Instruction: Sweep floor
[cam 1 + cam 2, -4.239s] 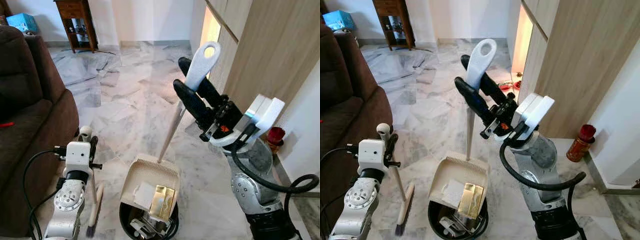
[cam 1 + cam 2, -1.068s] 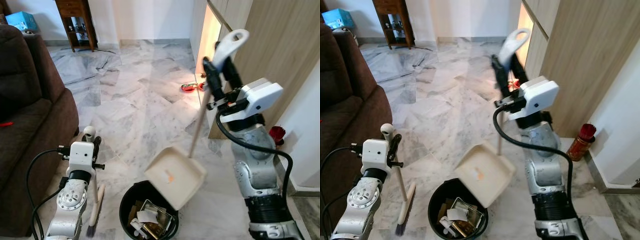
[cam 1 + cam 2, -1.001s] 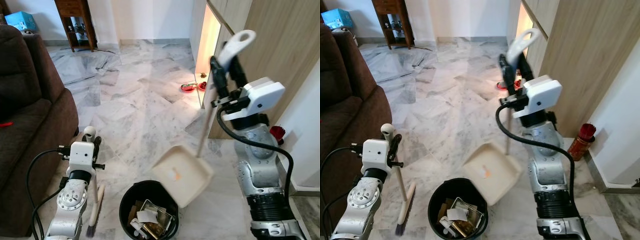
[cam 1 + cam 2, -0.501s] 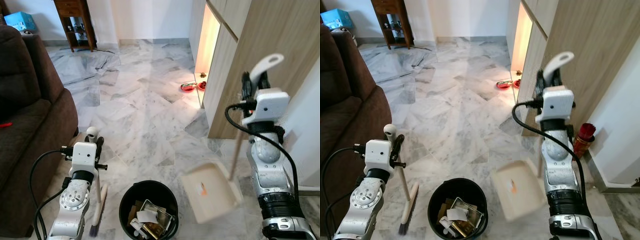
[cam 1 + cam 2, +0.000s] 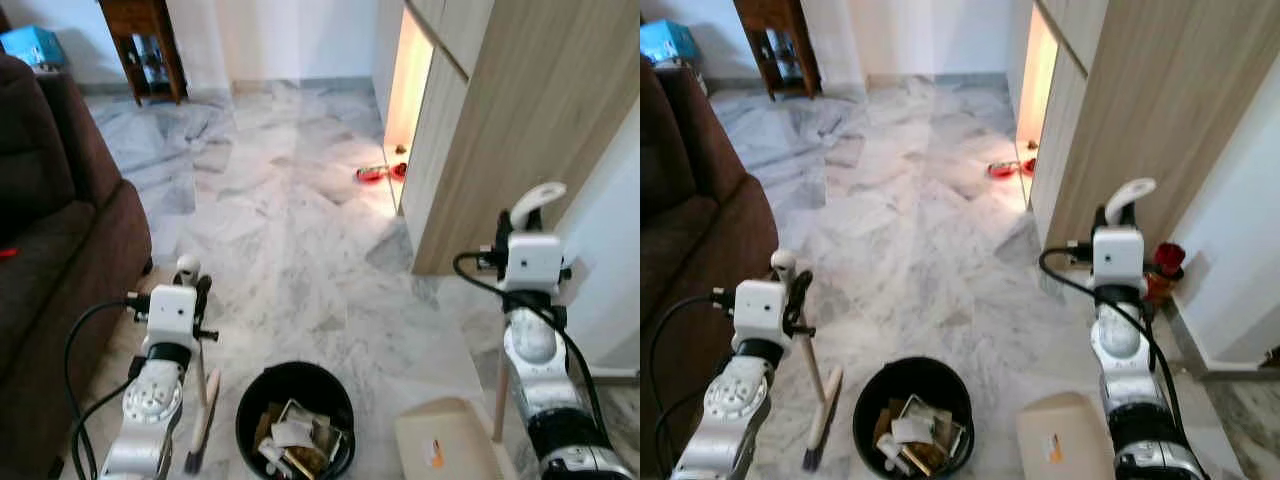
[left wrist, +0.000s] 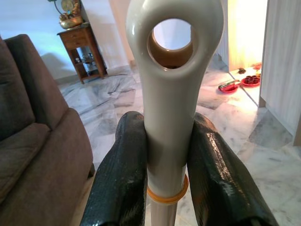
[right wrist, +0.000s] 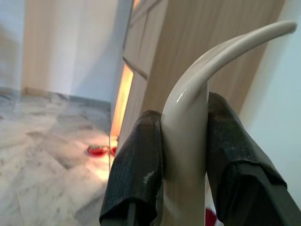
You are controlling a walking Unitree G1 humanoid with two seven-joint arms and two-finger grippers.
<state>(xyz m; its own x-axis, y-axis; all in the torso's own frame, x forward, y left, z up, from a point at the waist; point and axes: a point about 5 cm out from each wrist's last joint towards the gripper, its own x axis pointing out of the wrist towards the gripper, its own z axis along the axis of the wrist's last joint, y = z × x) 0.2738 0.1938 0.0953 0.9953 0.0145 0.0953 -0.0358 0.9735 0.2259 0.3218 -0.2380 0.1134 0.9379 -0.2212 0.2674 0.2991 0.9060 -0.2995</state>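
Dustpan being set down beside the bin, broom kept upright.

The dustpan (image 5: 450, 447), lower right, is clamped by its handle in the right gripper (image 7: 183, 141); the broom (image 5: 200, 425), lower left, in the left gripper (image 6: 169, 155). The pan should be lowered flat, clear of the bin (image 5: 295, 420).

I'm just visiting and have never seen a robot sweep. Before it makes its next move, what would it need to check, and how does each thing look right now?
1. Left claw shut on the broom handle: ok.
2. Right claw shut on the dustpan handle: ok.
3. Dustpan emptied: mostly ok; one small orange scrap shows on it.
4. Dustpan away from the black bin: ok, it sits to the bin's right, apart from it.
5. Litter inside the bin, none on its rim: ok.
6. Broom head flat on the floor: cannot tell.
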